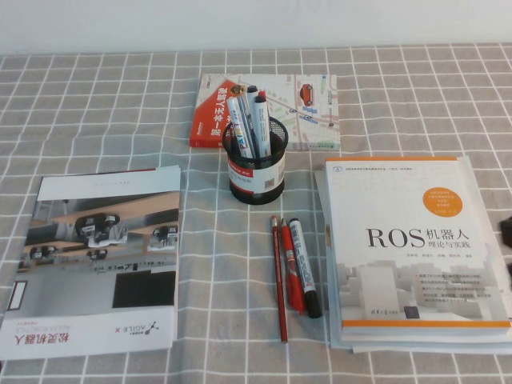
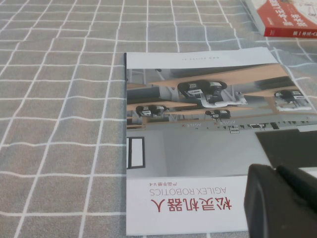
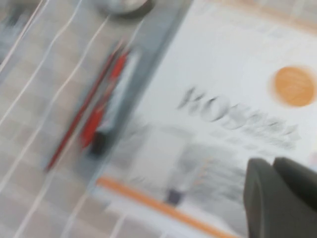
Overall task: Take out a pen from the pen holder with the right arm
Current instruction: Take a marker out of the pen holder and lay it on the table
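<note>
Closed right end effector [image 3: 275, 171] hangs over the "ROS" book [image 1: 416, 240], three pens [image 1: 291, 272] beside it. State unclear, the left end effector [image 2: 278, 174] is over the "AGILEX ROBOTICS" booklet [image 2: 198, 148].

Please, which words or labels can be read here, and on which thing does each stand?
"ROS 机器人": white book, near the shut right gripper.
"AGILEX ROBOTICS", "松灵机器人": brochure, near the left gripper.
Red book and pens: print too small to read.
</note>
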Controlling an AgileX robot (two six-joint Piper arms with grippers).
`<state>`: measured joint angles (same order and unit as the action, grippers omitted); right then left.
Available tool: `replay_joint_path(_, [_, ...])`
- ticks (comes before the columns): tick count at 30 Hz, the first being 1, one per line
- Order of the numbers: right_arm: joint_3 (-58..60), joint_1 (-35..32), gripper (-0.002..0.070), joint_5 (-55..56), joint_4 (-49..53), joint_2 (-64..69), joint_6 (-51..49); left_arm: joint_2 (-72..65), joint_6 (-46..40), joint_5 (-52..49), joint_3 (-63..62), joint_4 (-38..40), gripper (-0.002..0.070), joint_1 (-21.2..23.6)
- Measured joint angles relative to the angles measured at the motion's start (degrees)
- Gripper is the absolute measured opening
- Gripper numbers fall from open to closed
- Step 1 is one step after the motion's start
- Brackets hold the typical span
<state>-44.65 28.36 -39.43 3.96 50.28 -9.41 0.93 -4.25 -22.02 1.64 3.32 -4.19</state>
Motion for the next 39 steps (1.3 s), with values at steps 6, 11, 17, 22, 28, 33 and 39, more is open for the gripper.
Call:
replay_joint_path(6, [21.93, -12.18, -0.0012, 25.08, 0.25, -13.35, 0.0, 0.0, 0.0, 0.0, 0.0, 0.0, -0.0004, 0.0])
replay_joint_path(11, [37.04, -20.32, -0.0012, 35.71, -0.11, -26.18, 0.0, 0.0, 0.0, 0.0, 0.0, 0.0, -0.0004, 0.0])
replay_joint_path(17, [45.8, -23.92, -0.0012, 37.44, -1.31, -38.03, 0.0, 0.0, 0.0, 0.0, 0.0, 0.0, -0.0004, 0.0])
replay_joint_path(22, [46.17, -23.82, -0.0012, 33.92, -1.54, -45.63, 0.0, 0.0, 0.0, 0.0, 0.0, 0.0, -0.0004, 0.0])
replay_joint_path(28, [46.17, -23.82, -0.0012, 27.0, -1.57, -50.66, 0.0, 0.0, 0.0, 0.0, 0.0, 0.0, -0.0004, 0.0])
replay_joint_path(33, [46.17, -23.82, -0.0012, 26.05, -1.57, -50.7, 0.0, 0.0, 0.0, 0.0, 0.0, 0.0, -0.0004, 0.0])
replay_joint_path(39, [46.17, -23.82, -0.0012, 25.18, -3.24, -50.7, 1.73, 0.0, 0.0, 0.0, 0.0, 0.0, -0.0004, 0.0])
